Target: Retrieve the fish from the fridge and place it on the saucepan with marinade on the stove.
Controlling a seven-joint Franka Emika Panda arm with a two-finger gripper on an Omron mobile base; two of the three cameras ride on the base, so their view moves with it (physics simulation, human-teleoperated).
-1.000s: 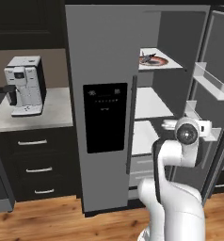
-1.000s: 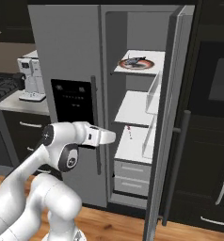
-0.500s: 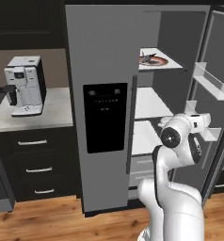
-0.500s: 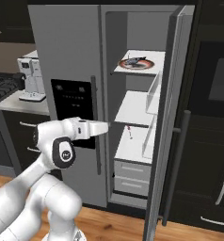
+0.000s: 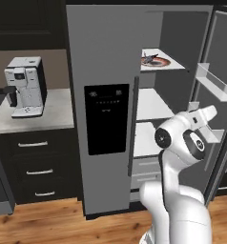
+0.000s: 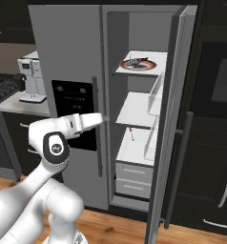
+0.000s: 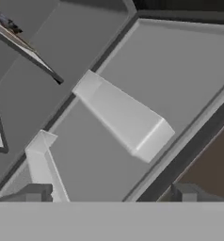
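Straight ahead, filling the middle of both base views, stands the tall grey two-door fridge [image 5: 106, 119] with a black dispenser panel on its closed door and long vertical handles. Its other door [image 6: 170, 119] is swung open, showing white shelves and pale drawers low down. On the top shelf, in the upper right of the left base view, sits a round red-rimmed plate [image 5: 156, 62], and the small slender dark grey fish [image 5: 150, 58] lies on it; the right base view shows the same pair in its upper middle. A tiny red-tipped item [image 6: 130, 130] rests on a lower shelf, too small to identify. At the left of the left base view a white and black coffee machine [image 5: 25, 86] stands on a pale grey counter [image 5: 48, 114] above dark drawers with silver pulls. A black grate of the stove [image 6: 3, 88] shows at the left edge of the right base view. Light wooden flooring [image 5: 48, 226] runs along the bottom.

The two-finger gripper [image 7: 109, 190] shows its dark tips at the bottom of the hand view, set wide apart with nothing between them and touching nothing. Beyond them lie grey fridge panels and a white door bin [image 7: 123, 115].
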